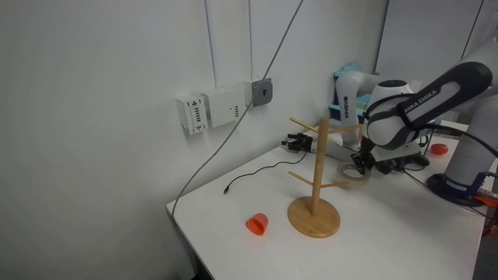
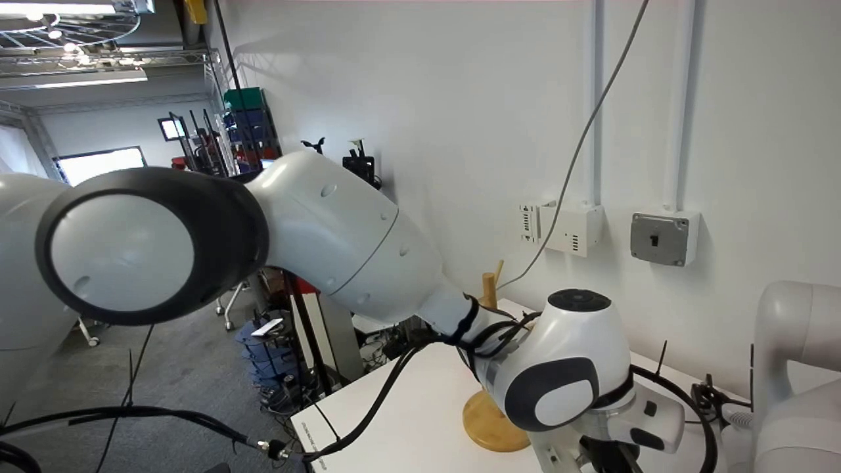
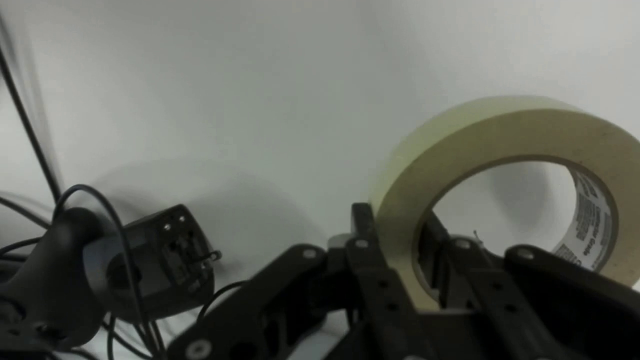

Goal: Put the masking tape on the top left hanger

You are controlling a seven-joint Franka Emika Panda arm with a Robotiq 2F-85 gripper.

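The masking tape (image 1: 352, 179) is a cream-beige ring to the right of and behind the wooden stand (image 1: 320, 167). In the wrist view the tape (image 3: 505, 132) fills the right side. My gripper (image 3: 398, 222) is shut on the tape's left wall, one finger outside the ring and one inside its centre. The gripper (image 1: 364, 168) points down at the tabletop; I cannot tell whether the tape touches the table. The top left hanger (image 1: 303, 124) is a bare thin peg high on the post. In an exterior view the arm partly hides the stand (image 2: 493, 424), and the tape is out of view.
An orange-red cup (image 1: 257, 224) lies left of the stand. A second arm (image 1: 346, 101), its black gripper (image 1: 297, 142) on the table, lies behind. A black cable (image 1: 268, 167) and a red object (image 1: 439, 149) are on the table. A black device (image 3: 165, 260) with cables is beside my gripper.
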